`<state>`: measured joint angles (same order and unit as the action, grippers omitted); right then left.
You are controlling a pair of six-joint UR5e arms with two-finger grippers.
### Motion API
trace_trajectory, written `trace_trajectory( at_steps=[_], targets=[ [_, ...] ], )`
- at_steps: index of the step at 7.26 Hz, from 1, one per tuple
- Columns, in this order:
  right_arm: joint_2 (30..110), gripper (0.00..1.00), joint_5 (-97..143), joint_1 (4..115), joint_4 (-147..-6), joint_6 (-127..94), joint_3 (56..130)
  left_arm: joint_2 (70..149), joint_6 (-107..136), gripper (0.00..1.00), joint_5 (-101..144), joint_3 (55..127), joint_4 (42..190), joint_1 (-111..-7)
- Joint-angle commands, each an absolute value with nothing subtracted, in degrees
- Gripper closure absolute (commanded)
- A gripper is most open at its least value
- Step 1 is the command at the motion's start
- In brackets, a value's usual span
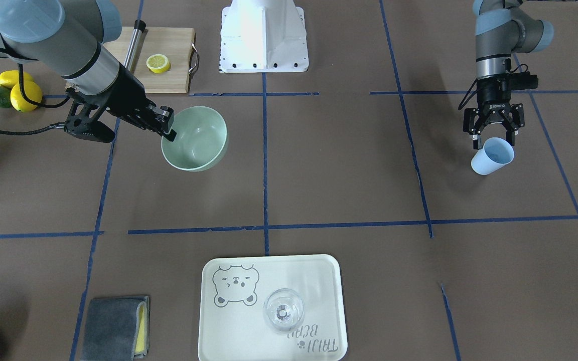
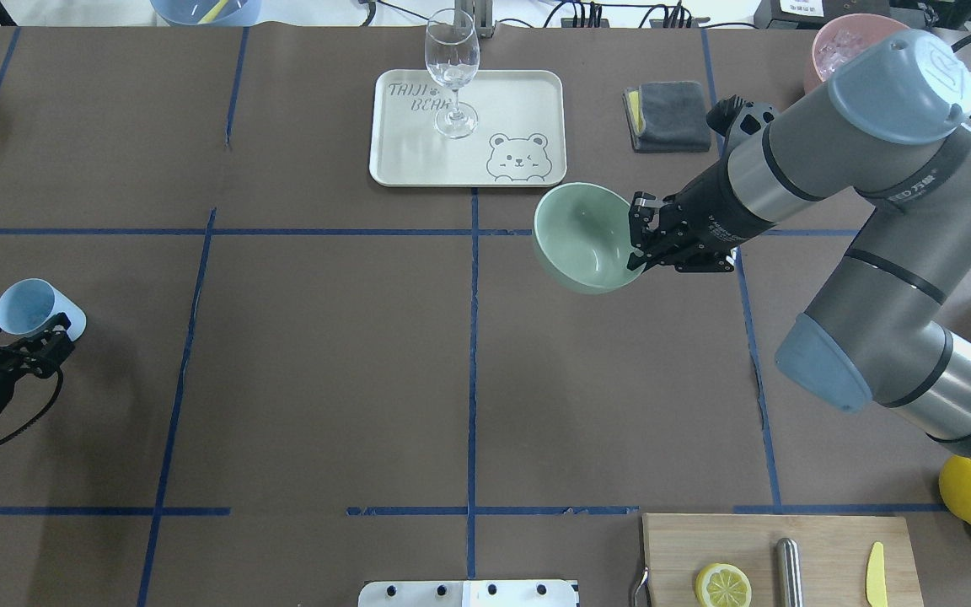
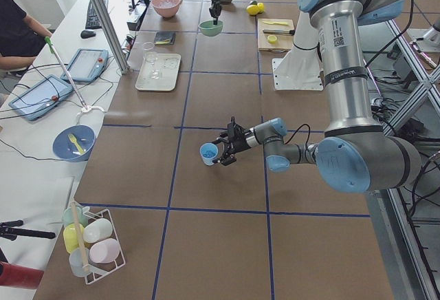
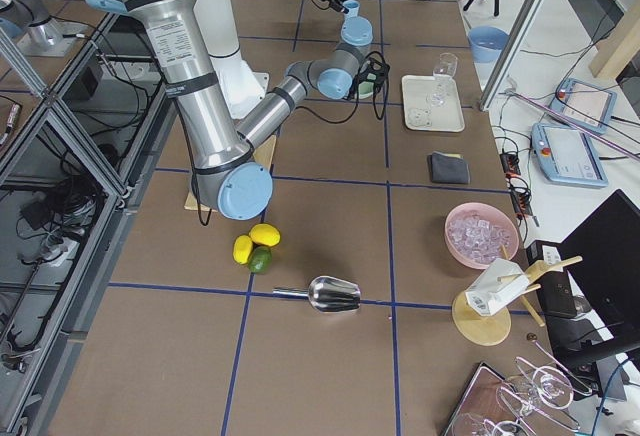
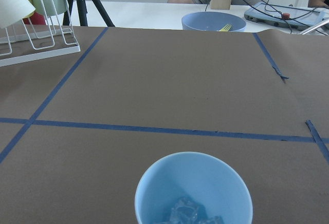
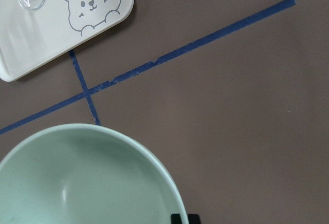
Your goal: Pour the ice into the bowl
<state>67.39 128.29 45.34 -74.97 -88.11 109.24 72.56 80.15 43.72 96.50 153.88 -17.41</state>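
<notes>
Right now you have the small clear ice cubes [image 5: 191,212] sitting at the bottom of the pale blue plastic cup [image 1: 492,156], which the left gripper [image 1: 493,136] reaches for with open jaws at the table's left side. The round pale mint-green bowl [image 2: 582,238] is empty, and the right gripper [image 2: 644,239] pinches its rim, one finger inside the wall and one outside; from the overhead view it looks lifted and tilted over the brown paper, though I cannot be sure it is off the surface.

By my reading you are at the cup-grasping step: only the bowl is held, and the vessels are well apart, on opposite halves of the table. Next you would need to grip the cup, then carry its mouth above the bowl's opening, or bring the bowl under the cup, and only then tip the cup. Keep the cup level while it travels, since the cubes lie loose.

Further out, the clear stemmed wine glass [image 2: 452,74] stands apparently empty on the cream bear-printed tray [image 2: 418,160], and the pink tub [image 4: 482,235] holds whitish ice.
</notes>
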Motion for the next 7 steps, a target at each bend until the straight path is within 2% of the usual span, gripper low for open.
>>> trace_trajectory(
  at_steps=[1, 6, 7],
  targets=[
    [66.0, 1.0, 126.1, 42.6, -75.1, -89.9, 109.1, 74.8, 80.1, 0.0, 42.3, 93.9, 153.9, -17.4],
    [64.7, 1.0, 119.8, 37.1, -75.5, -92.6, 108.9, 78.7, 79.7, 0.0, 42.2, 88.6, 154.0, -18.2],
    [64.4, 1.0, 119.7, 36.8, -75.5, -92.7, 108.8, 78.7, 79.5, 0.21, 42.2, 88.9, 154.0, -18.3]
  ],
)
